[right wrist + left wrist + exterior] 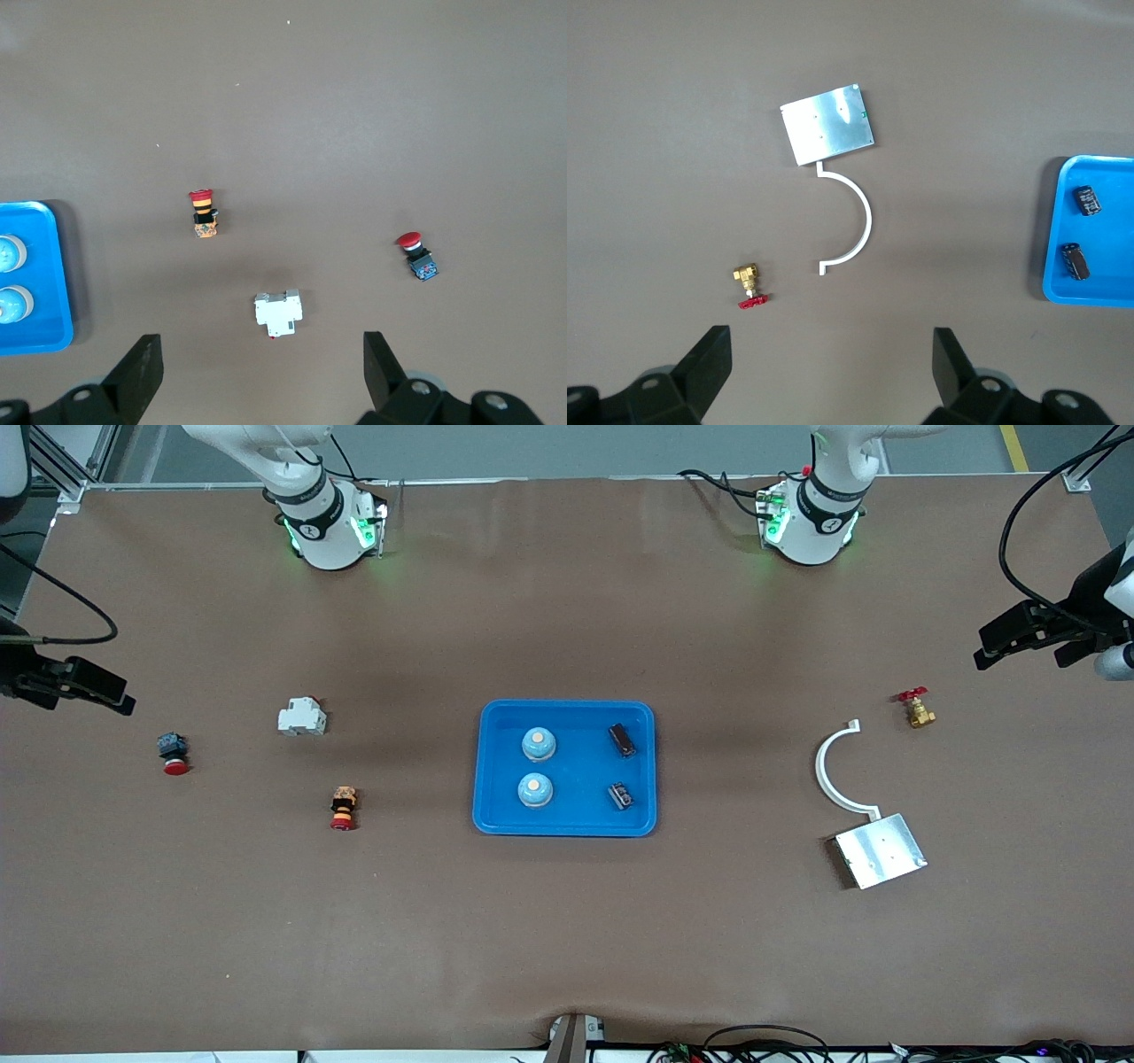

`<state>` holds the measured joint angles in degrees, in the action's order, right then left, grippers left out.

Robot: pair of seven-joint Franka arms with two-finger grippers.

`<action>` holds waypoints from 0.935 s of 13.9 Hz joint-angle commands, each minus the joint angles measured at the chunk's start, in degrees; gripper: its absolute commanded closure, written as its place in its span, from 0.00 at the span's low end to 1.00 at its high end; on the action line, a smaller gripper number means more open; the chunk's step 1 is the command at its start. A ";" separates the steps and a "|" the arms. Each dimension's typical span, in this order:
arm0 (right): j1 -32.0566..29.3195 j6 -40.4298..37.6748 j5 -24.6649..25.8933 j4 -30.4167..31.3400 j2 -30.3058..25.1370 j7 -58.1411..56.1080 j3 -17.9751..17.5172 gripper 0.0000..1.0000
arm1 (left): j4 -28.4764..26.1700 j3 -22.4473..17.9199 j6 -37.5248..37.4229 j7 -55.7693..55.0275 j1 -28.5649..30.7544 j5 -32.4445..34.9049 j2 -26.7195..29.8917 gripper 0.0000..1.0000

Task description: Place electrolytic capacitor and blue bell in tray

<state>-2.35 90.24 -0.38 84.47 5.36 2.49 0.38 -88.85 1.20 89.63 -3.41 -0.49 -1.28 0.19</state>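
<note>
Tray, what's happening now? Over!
Both tools open, empty, at table ends. Tray holds two blue bells, two capacitors. Nothing blocking.

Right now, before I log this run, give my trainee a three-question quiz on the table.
1. How many bells lie in the tray?
2. True or false: both grippers are open and hold nothing.
3. Which lies nearest the valve: A) white bracket, B) breaker, C) metal plate?

Key:
1. Two bells, beside two capacitors.
2. True: left gripper and right gripper are at the table's ends.
3. A.
</note>
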 commanded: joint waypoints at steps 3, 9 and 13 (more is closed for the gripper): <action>-2.04 -1.73 -0.85 3.51 -4.83 -2.04 -0.65 0.00 | 0.43 0.29 -0.77 0.24 0.14 1.19 -0.02 0.00; -3.63 -3.66 -2.69 4.30 -6.58 -3.72 -0.30 0.00 | 0.43 0.29 -0.77 0.15 0.14 1.19 -0.02 0.00; -3.72 -4.29 -2.69 4.39 -7.20 -3.81 -0.12 0.00 | 0.35 0.29 -0.77 0.07 0.23 1.19 -0.02 0.00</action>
<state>-5.04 86.01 -2.03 86.97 0.13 -0.34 0.64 -88.89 1.20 89.62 -3.41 -0.49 -1.28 0.17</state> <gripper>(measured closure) 0.000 0.000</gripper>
